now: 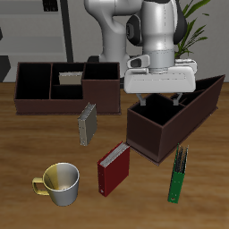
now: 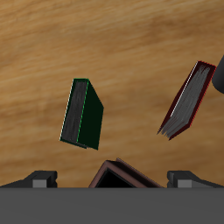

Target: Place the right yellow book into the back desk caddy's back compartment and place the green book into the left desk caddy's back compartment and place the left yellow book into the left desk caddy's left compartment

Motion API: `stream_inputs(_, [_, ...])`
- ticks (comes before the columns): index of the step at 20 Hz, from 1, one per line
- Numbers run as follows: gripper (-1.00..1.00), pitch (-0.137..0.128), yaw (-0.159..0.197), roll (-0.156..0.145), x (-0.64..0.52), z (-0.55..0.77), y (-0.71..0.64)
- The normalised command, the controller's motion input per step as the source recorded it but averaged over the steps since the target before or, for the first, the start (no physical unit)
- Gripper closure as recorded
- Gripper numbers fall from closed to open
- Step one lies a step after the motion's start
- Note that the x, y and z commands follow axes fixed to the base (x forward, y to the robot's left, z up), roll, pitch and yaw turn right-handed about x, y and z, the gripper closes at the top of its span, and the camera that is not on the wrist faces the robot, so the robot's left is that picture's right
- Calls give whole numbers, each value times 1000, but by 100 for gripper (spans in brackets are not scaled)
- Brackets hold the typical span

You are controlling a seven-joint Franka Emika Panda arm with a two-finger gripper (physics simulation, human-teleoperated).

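Wooden table (image 1: 18, 152) fills our view, and nearest its front edge we find a mug (image 1: 59, 183) in yellow and grey, a red book (image 1: 114, 169) standing on end, and the green book (image 1: 179, 173), also upright on the bare wood. So the green book is not yet in any compartment; we judge that step still to be done.

A little farther back stands a grey-tan book, the left yellow book (image 1: 87, 122), upright on the table between the two caddies and touching neither. It too waits for its place.

Beside it, the skewed left desk caddy (image 1: 183, 116) sits under the tool (image 1: 159, 97). We see nothing held in the tool in either view, and its fingers are apart: the exterior view shows them spread below the white housing, and the wrist view shows grey stubs at opposite edges of the frame. We see no book in the part of this caddy that is open to us.

Farthest back lies the back desk caddy (image 1: 36, 98), long and low. In one of its rear compartments we make out a pale grey-tan shape, probably the right yellow book (image 1: 68, 79); if so, the first placement is finished and two remain.
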Motion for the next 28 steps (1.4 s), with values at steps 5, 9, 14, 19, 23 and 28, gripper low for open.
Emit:
stream_inputs(5, [-100,-19,14,-68,306,-83,132])
stream_inputs(9, [-100,13,3,-57,439,-149,135])
stream_inputs(14, [-100,16,8,1,142,-173,237])
stream_inputs(19, [-100,44,4,6,420,12,236])
stream_inputs(23, [-100,121,-24,95,555,232,98])
stream_inputs(28, [-100,74,31,60,309,-22,108])
